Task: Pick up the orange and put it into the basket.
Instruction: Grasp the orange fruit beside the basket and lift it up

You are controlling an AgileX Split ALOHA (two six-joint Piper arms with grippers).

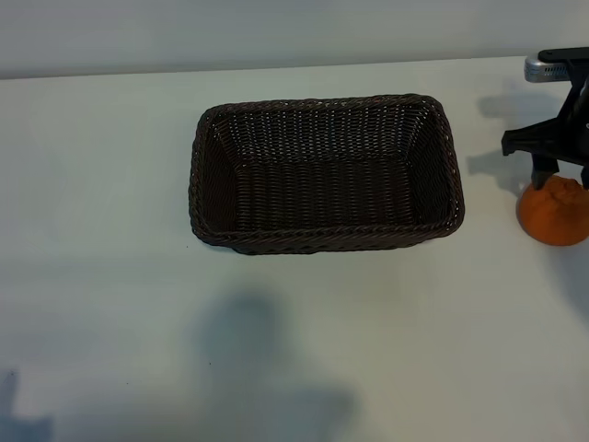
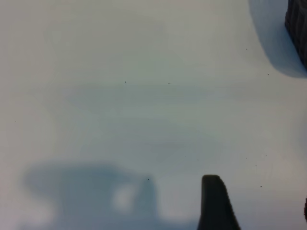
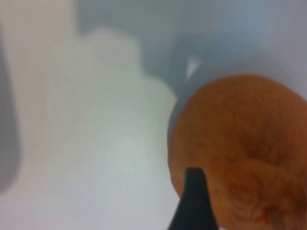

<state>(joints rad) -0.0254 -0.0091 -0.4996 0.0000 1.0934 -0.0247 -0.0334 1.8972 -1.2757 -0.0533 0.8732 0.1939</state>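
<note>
The orange (image 1: 552, 216) rests on the white table at the far right edge of the exterior view, well to the right of the dark-brown wicker basket (image 1: 322, 241). My right gripper (image 1: 562, 173) hangs directly over the orange, open, its dark fingers reaching down around the bumpy stem end. In the right wrist view the orange (image 3: 244, 143) fills the area beyond one fingertip (image 3: 194, 199); the other finger is out of frame. My left gripper (image 2: 261, 208) is open over bare table, with nothing between its fingers.
The basket stands empty in the middle of the table; one corner of it (image 2: 298, 24) shows in the left wrist view. A shadow of the left arm lies on the table in front of the basket. White tabletop (image 1: 110, 184) stretches left of the basket.
</note>
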